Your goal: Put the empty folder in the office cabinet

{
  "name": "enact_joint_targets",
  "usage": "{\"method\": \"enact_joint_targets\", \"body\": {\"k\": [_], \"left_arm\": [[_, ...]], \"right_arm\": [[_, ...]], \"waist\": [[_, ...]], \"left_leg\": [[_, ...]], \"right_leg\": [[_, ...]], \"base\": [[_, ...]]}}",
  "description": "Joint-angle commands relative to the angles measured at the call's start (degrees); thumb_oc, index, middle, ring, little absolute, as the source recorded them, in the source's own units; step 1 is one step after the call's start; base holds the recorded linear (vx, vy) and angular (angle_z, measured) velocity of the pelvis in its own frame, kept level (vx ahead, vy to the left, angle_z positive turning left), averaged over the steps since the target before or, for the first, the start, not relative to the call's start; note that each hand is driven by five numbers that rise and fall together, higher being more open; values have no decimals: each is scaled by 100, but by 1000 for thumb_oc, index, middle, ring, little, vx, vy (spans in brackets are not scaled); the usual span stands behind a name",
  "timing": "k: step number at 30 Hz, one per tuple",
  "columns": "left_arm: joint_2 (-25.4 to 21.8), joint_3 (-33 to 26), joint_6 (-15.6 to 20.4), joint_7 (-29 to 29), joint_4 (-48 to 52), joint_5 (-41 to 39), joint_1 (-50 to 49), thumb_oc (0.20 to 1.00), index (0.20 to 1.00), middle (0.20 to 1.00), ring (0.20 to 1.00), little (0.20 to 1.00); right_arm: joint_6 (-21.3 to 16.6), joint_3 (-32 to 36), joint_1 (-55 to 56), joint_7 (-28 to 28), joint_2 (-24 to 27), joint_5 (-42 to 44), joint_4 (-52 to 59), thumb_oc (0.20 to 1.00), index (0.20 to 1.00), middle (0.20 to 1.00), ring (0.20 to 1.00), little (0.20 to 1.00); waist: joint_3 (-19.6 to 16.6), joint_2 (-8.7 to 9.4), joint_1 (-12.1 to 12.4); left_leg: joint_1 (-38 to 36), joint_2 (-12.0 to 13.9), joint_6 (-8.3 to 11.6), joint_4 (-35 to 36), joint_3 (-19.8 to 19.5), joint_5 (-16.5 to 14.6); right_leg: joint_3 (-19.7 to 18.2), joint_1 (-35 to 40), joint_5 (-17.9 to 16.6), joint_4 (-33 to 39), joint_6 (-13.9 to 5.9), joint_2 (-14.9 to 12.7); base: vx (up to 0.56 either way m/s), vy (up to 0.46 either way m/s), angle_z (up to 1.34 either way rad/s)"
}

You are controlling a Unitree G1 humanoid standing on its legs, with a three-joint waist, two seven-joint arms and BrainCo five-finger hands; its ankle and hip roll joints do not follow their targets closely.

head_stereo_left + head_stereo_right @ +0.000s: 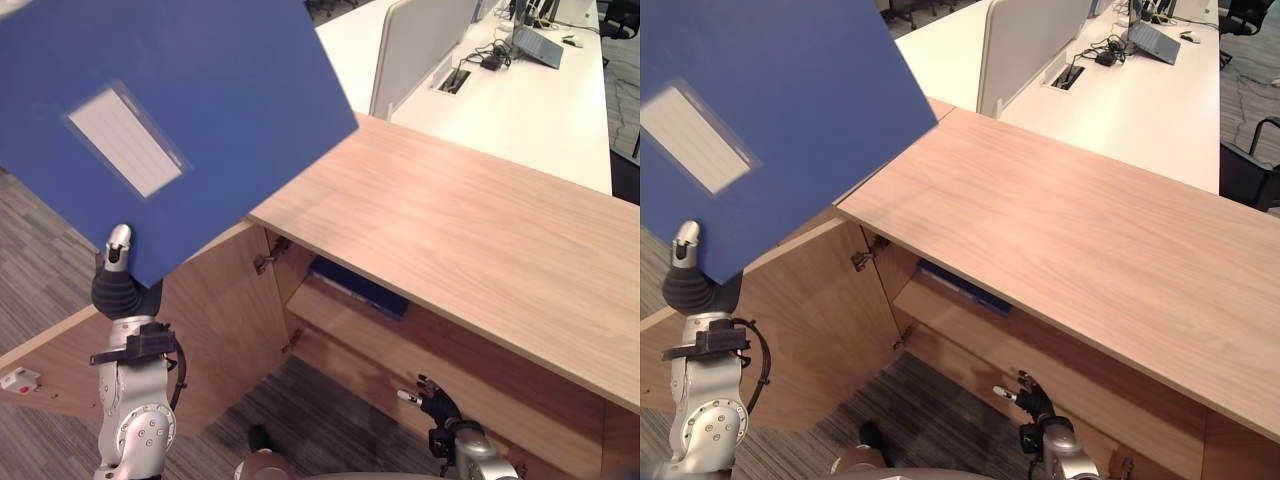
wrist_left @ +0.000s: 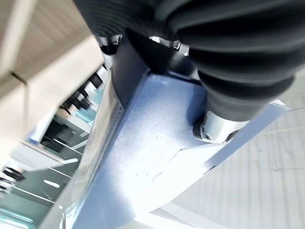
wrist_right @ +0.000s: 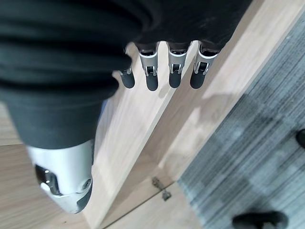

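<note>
Left eye view: the blue folder (image 1: 150, 120) is held aloft by the left hand (image 1: 118, 268), clamped at its lower edge, above the cabinet's (image 1: 450, 240) open door (image 1: 215, 320), judged clearance for insertion. The right hand (image 1: 432, 398) hangs low before the shelf opening, fingers relaxed and empty. Another blue folder (image 1: 360, 288) is noted lying on the shelf.

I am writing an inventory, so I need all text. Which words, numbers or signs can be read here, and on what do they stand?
None can be read.
Blue folder in the left hand: its white label has faint ruled lines and no legible writing.
Open cabinet door: a small white tag, its marks too small to read.
</note>
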State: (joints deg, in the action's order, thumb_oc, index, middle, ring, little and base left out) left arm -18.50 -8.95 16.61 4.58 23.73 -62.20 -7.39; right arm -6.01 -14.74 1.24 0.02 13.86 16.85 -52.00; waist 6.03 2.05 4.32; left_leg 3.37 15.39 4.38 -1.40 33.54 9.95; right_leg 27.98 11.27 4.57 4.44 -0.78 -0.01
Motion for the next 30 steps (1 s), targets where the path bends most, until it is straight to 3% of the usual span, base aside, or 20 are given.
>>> {"method": "enact_joint_targets", "body": {"k": [1, 4, 10, 12, 15, 19, 20, 24, 30], "left_arm": [[-442, 147, 279, 713, 479, -388, 464, 200, 200, 200, 200, 200], [-719, 533, 112, 922, 564, -605, 655, 200, 200, 200, 200, 200], [-990, 2387, -393, 1065, 541, -1507, 1509, 200, 200, 200, 200, 200], [-1032, 2609, -482, 1048, 405, -1577, 1546, 200, 200, 200, 200, 200], [-1479, 3038, -871, 1115, 85, -1769, 1523, 200, 200, 200, 200, 200], [-1668, 3223, -1086, 1209, -150, -1759, 1500, 200, 200, 200, 200, 200], [-2045, 3326, -1246, 1369, -261, -1630, 1408, 200, 200, 200, 200, 200], [-2549, 3355, -1332, 1554, -355, -1385, 1209, 200, 200, 200, 200, 200], [-3089, 3304, -1279, 1668, -509, -1044, 984, 200, 200, 200, 200, 200]], "right_arm": [[-58, -78, -273, 55, -136, -106, -284, 1000, 1000, 1000, 1000, 1000], [-22, -136, -354, 74, -192, -174, -576, 1000, 1000, 1000, 1000, 1000], [101, -482, -774, -61, -245, -290, -1122, 1000, 1000, 1000, 1000, 1000], [117, -498, -837, -90, -229, -283, -1115, 1000, 1000, 1000, 1000, 1000], [134, -656, -1011, -96, -150, -371, -1097, 1000, 1000, 1000, 1000, 1000], [117, -713, -1046, -63, -140, -361, -1107, 1000, 1000, 1000, 1000, 1000], [57, -731, -1040, -39, -63, -353, -1036, 1000, 1000, 1000, 1000, 1000], [-8, -677, -943, -8, 27, -229, -838, 1000, 1000, 1000, 1000, 1000], [-120, -470, -649, -2, 442, -80, -454, 1000, 1000, 1000, 1000, 1000]], "waist": [[-115, 15, 24], [-136, 7, -4], [-222, -12, -151], [-223, -22, -163], [-250, -77, -225], [-273, -92, -257], [-296, -126, -300], [-344, -140, -326], [-161, -8, -239]], "left_leg": [[-218, 842, 783, -714, 132, -11], [-228, 848, 774, -702, 144, -16], [-246, 832, 736, -647, 191, 3], [-248, 830, 728, -644, 193, 7], [-276, 825, 727, -592, 203, 43], [-296, 822, 732, -587, 211, 59], [-316, 831, 748, -578, 197, 78], [-357, 906, 812, -654, 262, 111], [-161, 1077, 782, -2114, 112, -373]], "right_leg": [[-142, -342, 38, 56, -3, 173], [-150, -343, 34, 56, -3, 175], [-207, -359, -1, 56, -30, 183], [-222, -358, -4, 56, -31, 183], [-267, -375, -22, 56, -41, 188], [-308, -378, -25, 56, -38, 193], [-366, -388, -35, 56, -29, 213], [-456, -404, -36, 56, -11, 251], [-587, -350, -49, 56, 87, 233]], "base": [[0, 0, 0], [-6, 1, 1], [-14, 2, -2], [-21, -2, -5], [-21, 1, -4], [-5, 0, -3], [-14, 3, -10], [5, -4, -13], [-31, -2, -26]]}}
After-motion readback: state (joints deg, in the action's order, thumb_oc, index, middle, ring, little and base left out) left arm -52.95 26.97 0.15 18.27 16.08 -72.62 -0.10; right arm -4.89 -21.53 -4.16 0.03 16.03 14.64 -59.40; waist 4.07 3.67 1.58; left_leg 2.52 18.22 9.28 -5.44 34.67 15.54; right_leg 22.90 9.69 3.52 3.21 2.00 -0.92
